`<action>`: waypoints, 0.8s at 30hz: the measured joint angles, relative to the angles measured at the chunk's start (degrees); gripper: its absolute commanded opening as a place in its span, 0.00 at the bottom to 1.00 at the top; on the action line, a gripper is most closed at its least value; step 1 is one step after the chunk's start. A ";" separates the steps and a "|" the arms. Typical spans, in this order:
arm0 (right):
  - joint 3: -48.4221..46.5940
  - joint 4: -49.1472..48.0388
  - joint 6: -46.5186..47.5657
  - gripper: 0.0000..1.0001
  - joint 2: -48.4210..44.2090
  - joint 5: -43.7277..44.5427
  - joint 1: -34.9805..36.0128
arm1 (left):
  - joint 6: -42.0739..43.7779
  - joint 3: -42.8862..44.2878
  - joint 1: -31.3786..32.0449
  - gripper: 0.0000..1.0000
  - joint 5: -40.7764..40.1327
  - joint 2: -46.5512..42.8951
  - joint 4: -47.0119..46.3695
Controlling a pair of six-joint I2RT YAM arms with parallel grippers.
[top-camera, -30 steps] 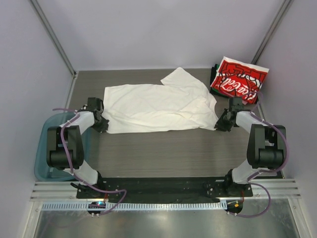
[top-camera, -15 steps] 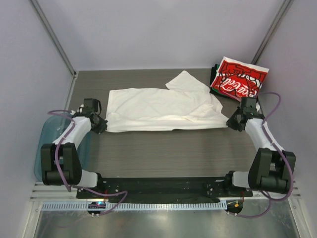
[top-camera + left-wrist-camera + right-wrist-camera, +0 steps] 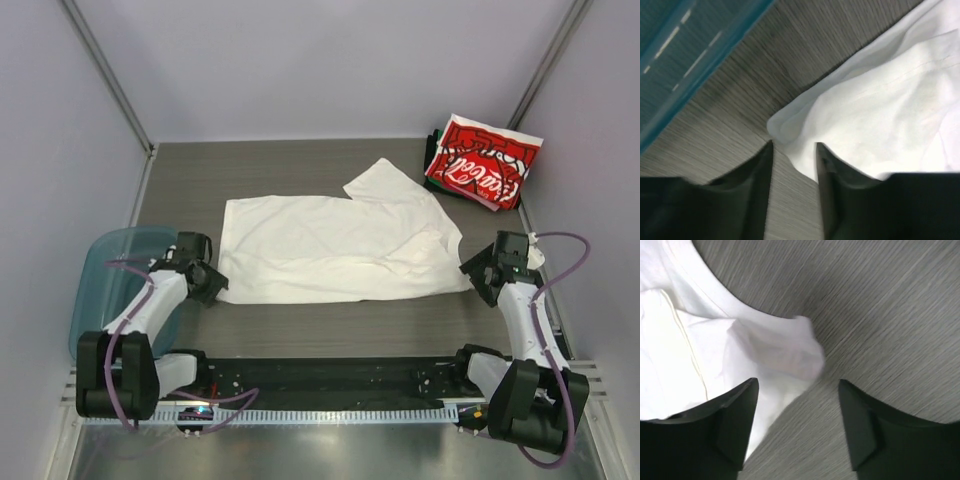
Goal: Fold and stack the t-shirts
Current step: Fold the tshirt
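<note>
A plain white t-shirt [image 3: 340, 250] lies spread flat across the middle of the table, one sleeve pointing to the back right. My left gripper [image 3: 212, 284] sits at its near left corner and my right gripper [image 3: 470, 272] at its near right corner. In the left wrist view the left gripper [image 3: 794, 145] is slightly open, with bare table between the fingers and the shirt corner [image 3: 785, 125] just past the tips. In the right wrist view the right gripper [image 3: 798, 382] is open wider, and the bunched shirt corner [image 3: 800, 355] lies loose ahead of it. A folded red t-shirt with white lettering [image 3: 482, 160] tops a stack at the back right.
A teal translucent bin [image 3: 105, 285] stands on the table at the left edge beside the left arm, and its wall [image 3: 680, 50] shows in the left wrist view. Grey walls close in the back and both sides. The arm bases stand along the near edge.
Both arms drew back toward the near edge, pulling the white shirt nearer and flatter. Both grippers shut on the corners, then opened and let them go.
</note>
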State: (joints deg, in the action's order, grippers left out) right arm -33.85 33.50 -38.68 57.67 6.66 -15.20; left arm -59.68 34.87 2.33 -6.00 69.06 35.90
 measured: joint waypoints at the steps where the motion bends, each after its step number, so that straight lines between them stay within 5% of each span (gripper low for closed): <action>1: 0.28 0.22 -0.85 0.95 -0.79 -0.15 -0.11 | -0.70 -0.22 0.31 0.59 0.17 -1.20 0.44; 2: 0.52 0.07 -1.60 0.97 -1.33 -0.46 -0.26 | -1.79 -0.24 0.66 0.73 0.20 -2.67 1.05; 3: 0.76 -0.07 -2.08 0.99 -1.92 -0.85 -0.31 | -1.92 -0.22 0.98 0.77 0.26 -4.02 1.46; 11: -0.02 -0.50 -1.46 1.00 -2.23 -5.44 -0.28 | 1.42 12.74 2.32 0.80 -2.82 -6.49 4.61; 24: -2.97 0.22 3.39 0.99 -9.84 -12.46 8.00 | 17.99 58.77 2.14 0.65 -6.86 46.34 0.17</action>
State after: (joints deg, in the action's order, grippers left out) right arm -36.82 33.71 -35.29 47.83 -5.80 -7.20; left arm -41.69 93.65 4.47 -12.86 115.39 36.07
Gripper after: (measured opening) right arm 0.996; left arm 0.665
